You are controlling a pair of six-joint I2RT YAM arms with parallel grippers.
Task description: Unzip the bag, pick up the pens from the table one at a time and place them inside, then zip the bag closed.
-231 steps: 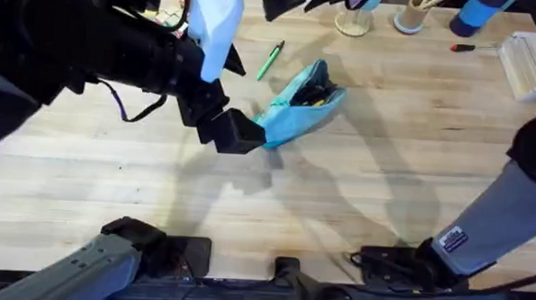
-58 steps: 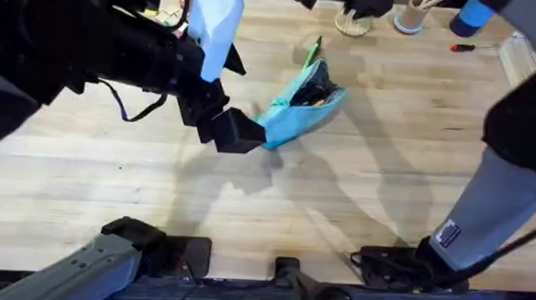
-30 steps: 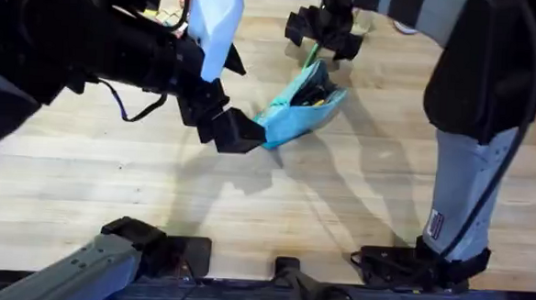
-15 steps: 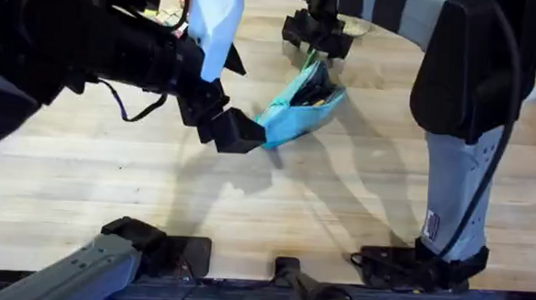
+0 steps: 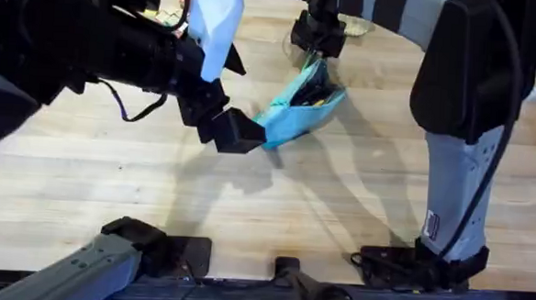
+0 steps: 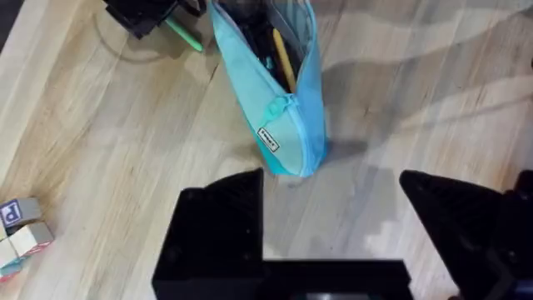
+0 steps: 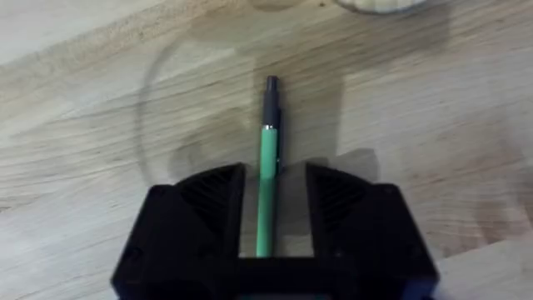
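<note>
A soft turquoise-blue fabric pencil pouch (image 5: pixel 300 106) lies near the middle of a pale wooden butcher-block table (image 5: pixel 357 201), set slantwise so one end points to the near left and the other to the far right. Its zipper is open along the top, and the left wrist view shows dark and yellow pens (image 6: pixel 283 58) already inside, with a teal pull (image 6: pixel 272 111) hanging on its side. The left gripper (image 5: pixel 235 132), black and blocky, hangs near the pouch's near-left end; in its own wrist view the two black fingers (image 6: pixel 218 218) stand spread wide, well above the table and short of the pouch's tip, not touching the fabric. The right arm reaches across to the far side of the table, and the right gripper (image 5: pixel 315 35) hangs just beyond the pouch's far end. Its wrist view shows a slim bright-green pen with a dark tip (image 7: pixel 268 158) lying on the wood between its black fingers (image 7: pixel 212 204), which are parted around the pen with a small gap on each side. Small lettered toy blocks (image 6: pixel 17 229) rest on the table, off to one side of the left gripper.
</note>
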